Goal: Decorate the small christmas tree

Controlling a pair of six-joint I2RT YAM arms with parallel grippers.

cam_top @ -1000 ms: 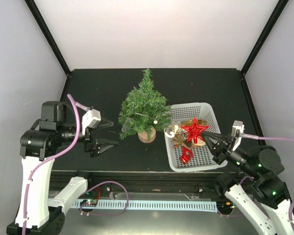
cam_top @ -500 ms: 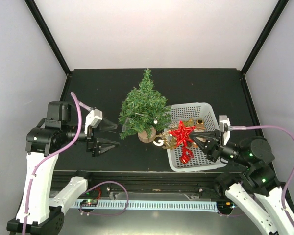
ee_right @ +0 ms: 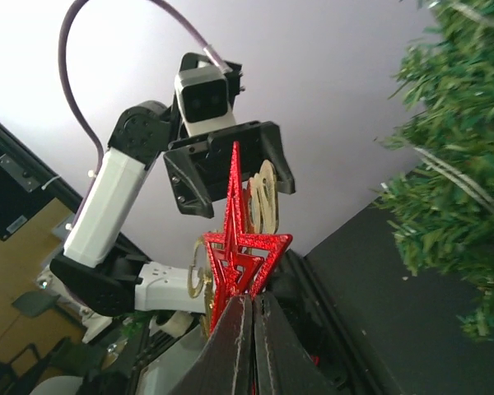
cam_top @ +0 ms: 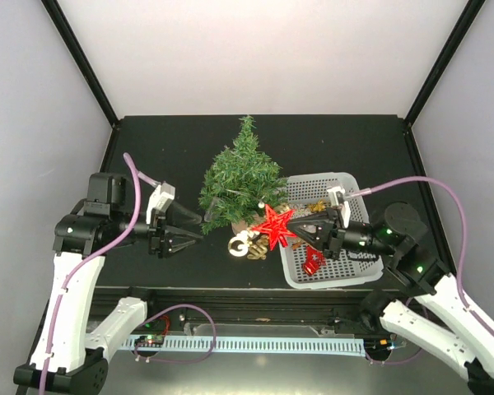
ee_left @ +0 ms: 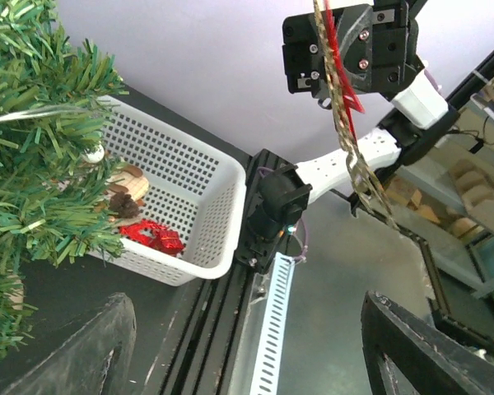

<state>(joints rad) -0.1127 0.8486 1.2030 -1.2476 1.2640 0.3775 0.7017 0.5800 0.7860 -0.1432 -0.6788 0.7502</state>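
Top external view: black table [cam_top: 354, 148] between white walls [cam_top: 255, 58]; right end effector [cam_top: 290, 224] clenches red star [cam_top: 270, 226], left end effector [cam_top: 199, 228] released.

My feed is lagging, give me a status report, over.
Left gripper open, empty, beside the small christmas tree. Right gripper shut on red star, raised beside the tree. Gold ornaments dangle tangled from the star; possible snag.

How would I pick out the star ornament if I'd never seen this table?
Find the small christmas tree in the middle. Near its base, the right tool pinches a flat red star, left of the white basket. It alone is star-shaped, with gold trinkets dangling below.
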